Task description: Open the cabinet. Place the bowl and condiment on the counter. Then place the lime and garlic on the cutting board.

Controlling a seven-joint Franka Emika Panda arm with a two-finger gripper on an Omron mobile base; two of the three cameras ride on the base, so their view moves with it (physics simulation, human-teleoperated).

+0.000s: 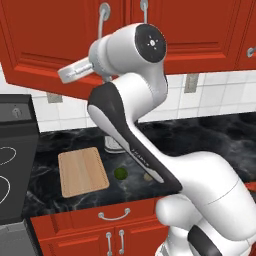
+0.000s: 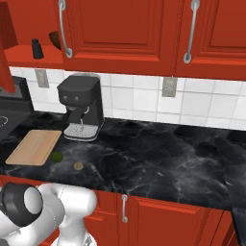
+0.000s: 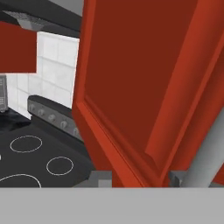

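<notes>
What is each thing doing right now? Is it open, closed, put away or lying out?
cabinet: left door swung open, right door shut.
bowl: on the cabinet shelf, mostly hidden by the door.
condiment: upright on the same shelf.
lime: on the counter, beside the cutting board.
garlic: on the counter, off the board.
cutting board: flat, bare.
gripper: at the open door's bar handle, grip unclear.

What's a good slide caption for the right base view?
Wall cabinet partly open, condiment and bowl inside; lime and garlic beside cutting board.
</notes>
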